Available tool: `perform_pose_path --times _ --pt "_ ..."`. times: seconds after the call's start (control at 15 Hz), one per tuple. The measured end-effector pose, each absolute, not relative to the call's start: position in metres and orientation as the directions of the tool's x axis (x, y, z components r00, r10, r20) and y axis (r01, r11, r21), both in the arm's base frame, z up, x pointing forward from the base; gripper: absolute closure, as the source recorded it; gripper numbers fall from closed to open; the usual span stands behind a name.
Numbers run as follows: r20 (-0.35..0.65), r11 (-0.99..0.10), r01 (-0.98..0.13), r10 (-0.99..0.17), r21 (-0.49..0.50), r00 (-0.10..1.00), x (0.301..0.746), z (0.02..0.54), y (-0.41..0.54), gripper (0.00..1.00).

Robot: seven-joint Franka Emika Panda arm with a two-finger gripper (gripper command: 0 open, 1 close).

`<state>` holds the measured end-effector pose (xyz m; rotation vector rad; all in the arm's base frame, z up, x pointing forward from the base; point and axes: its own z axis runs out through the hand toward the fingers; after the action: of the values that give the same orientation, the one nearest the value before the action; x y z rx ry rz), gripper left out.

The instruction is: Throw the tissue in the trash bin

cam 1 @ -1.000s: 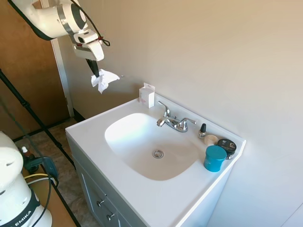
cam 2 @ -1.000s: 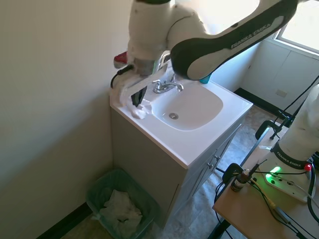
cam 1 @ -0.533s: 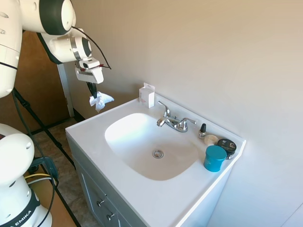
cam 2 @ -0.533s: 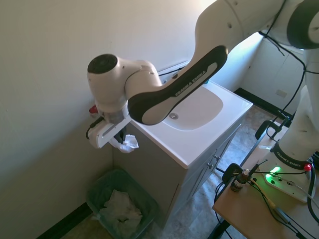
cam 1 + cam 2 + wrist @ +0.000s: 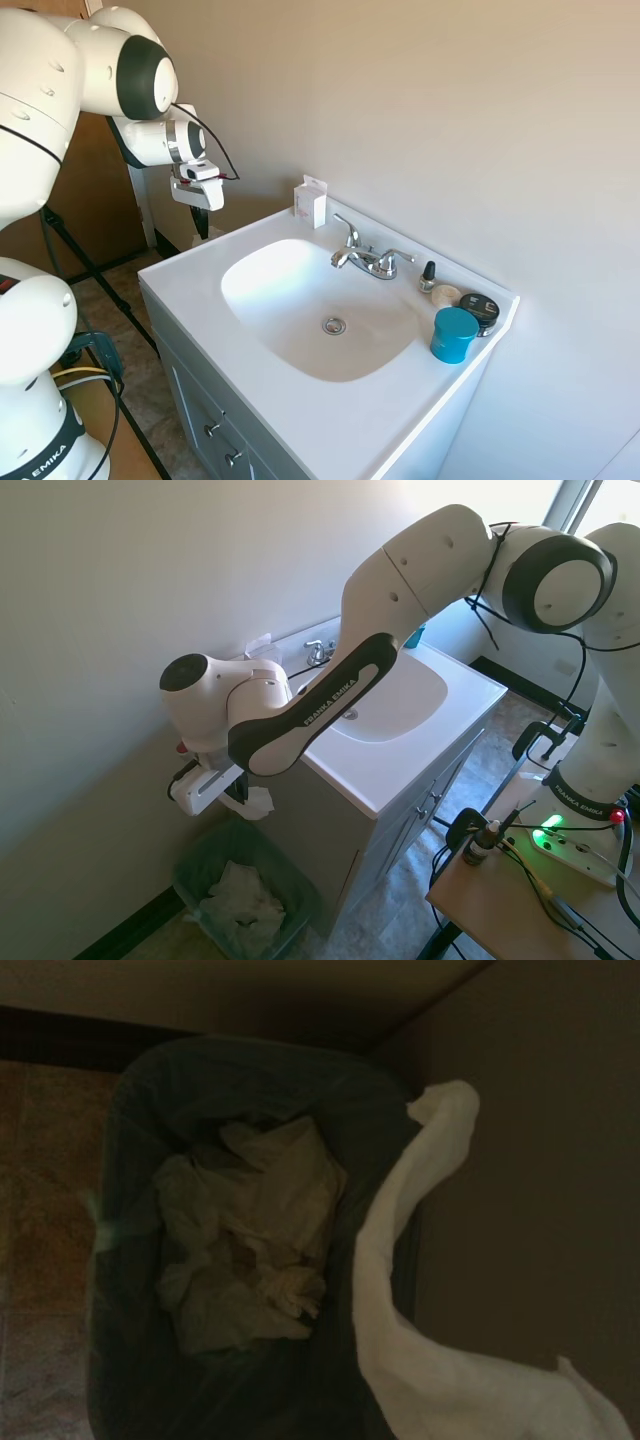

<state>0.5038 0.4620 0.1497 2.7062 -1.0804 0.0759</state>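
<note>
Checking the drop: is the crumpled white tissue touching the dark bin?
Apart. The second exterior view shows the tissue, held by the gripper, hanging above the bin.

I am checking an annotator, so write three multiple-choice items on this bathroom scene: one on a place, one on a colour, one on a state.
1. Where does the trash bin stand?
A. On the floor beside the sink cabinet, by the wall
B. On the countertop
C. Inside the basin

2. What colour is the cup on the countertop?
A. Red
B. Blue
C. Yellow

3. What state is the tissue in?
A. Lying in the basin
B. Lying flat on the countertop
C. Held by the gripper above the bin

Answers:
1. A, since the second exterior view shows the bin on the floor between cabinet and wall.
2. B, since the first exterior view shows a blue cup near the faucet.
3. C, since the jaws pinch the tissue, which hangs over the bin.
</note>
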Motion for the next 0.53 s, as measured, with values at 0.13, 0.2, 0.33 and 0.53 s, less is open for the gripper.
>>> perform_pose_path --times 0.13,0.2,0.33,0.53 --pt "0.121 -0.705 -0.682 -0.672 0.196 0.73 0.5057 0.1448 0.4641 0.0" --pt "0.117 -0.705 -0.681 -0.672 0.199 0.731 0.5065 0.1435 0.4641 0.0" --pt "0.113 -0.708 -0.677 -0.669 0.203 0.734 0.5067 0.1414 0.4635 0.0" --pt "0.108 -0.709 -0.674 -0.668 0.208 0.736 0.5054 0.1385 0.4637 0.0"
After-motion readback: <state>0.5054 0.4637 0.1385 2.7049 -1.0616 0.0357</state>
